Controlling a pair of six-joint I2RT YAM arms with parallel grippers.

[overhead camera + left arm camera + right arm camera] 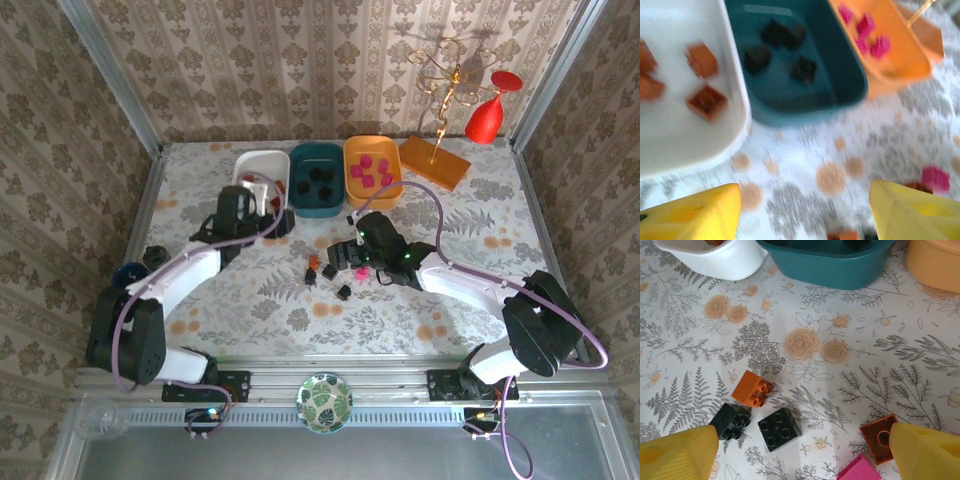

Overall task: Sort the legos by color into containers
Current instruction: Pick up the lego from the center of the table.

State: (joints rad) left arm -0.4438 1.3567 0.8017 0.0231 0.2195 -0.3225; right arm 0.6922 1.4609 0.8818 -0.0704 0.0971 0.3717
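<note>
Seeing right gripper (802, 440) wide open, empty, over black lego (779, 428) lying between fingers; left gripper (805, 192) open too, farther, near white tub (690, 145).

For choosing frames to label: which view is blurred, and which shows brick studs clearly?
Left wrist view: motion blur smears the brown bricks in the white tub. Right wrist view: sharp, studs clear on the black brick. Top external view: in focus, but the loose bricks are too small.

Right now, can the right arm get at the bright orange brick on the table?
Probably yes: its fingers stand open just short of the bright orange brick, nothing lying over it. The black brick close beside it might crowd the grasp.
</note>
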